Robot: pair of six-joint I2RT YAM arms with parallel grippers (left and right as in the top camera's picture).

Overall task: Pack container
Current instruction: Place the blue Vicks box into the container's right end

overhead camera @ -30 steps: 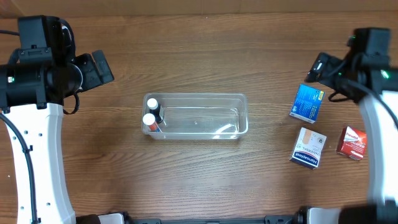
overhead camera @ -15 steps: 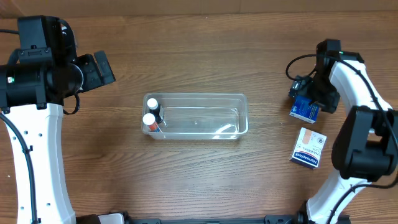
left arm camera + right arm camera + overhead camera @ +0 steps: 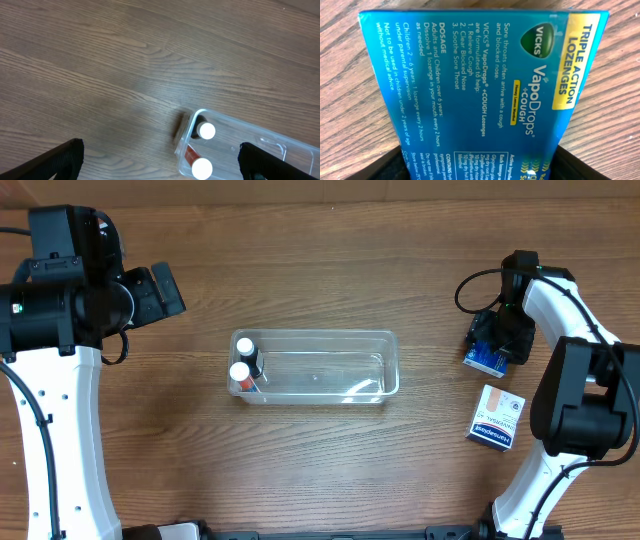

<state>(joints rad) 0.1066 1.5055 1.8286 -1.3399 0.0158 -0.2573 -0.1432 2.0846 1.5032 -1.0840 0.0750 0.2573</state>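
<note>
Right end effector (image 3: 497,340) is positioned over the blue lozenge box (image 3: 486,358) on the counter (image 3: 320,260), well apart from the container (image 3: 320,332). In the right wrist view its fingers (image 3: 385,167) bracket the box on both sides, but whether they press on it cannot be told. Left end effector (image 3: 160,290) hangs above bare counter beyond the container's left end, with the jaws spread wide and holding nothing. Task status, as judged: packing is partly complete. Two white-capped bottles (image 3: 240,372) stand upright inside the container at its left end, and the rest of the tub floor is bare. Not yet packed are the blue lozenge box and a white-and-blue plaster box (image 3: 496,417), which lies near it toward the front edge. Container orientation: it sits near the middle of the counter with its opening upward. Its long axis runs left to right between the two arms, with one short side facing each arm.
</note>
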